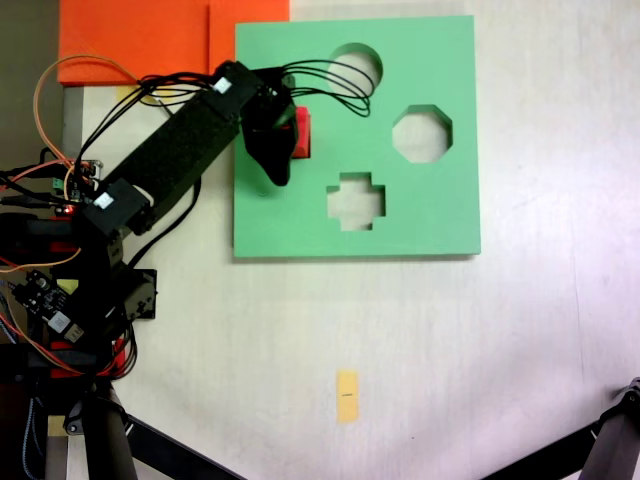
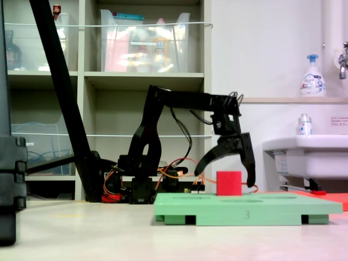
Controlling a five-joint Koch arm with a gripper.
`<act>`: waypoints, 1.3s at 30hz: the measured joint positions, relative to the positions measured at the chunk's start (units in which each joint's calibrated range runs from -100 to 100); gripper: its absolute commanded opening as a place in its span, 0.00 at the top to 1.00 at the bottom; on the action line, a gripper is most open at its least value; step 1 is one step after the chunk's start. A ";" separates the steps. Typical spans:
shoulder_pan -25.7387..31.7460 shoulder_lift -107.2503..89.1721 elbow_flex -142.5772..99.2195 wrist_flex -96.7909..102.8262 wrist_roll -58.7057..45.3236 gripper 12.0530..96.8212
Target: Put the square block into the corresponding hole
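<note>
The red square block (image 1: 302, 128) (image 2: 229, 183) stands upright on the green foam board (image 1: 420, 220) (image 2: 247, 209), near the board's left edge in a fixed view from above. My gripper (image 1: 288, 132) (image 2: 225, 179) hangs open over it, one finger (image 2: 209, 157) on each side, and neither finger touches it. The square hole is hidden under the block and the gripper. I cannot tell whether the block sits in the hole or rests on the board's top.
The board also has a round cutout (image 1: 355, 65), an octagonal one (image 1: 422, 133) and a cross-shaped one (image 1: 355, 200). Orange foam sheets (image 1: 150, 40) lie beyond its top left corner. A yellow tag (image 1: 347, 395) lies on the table. Cables and electronics (image 1: 50, 290) crowd the arm's base.
</note>
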 measured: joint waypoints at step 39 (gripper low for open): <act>-25.20 -86.73 -89.96 64.32 -68.18 0.52</act>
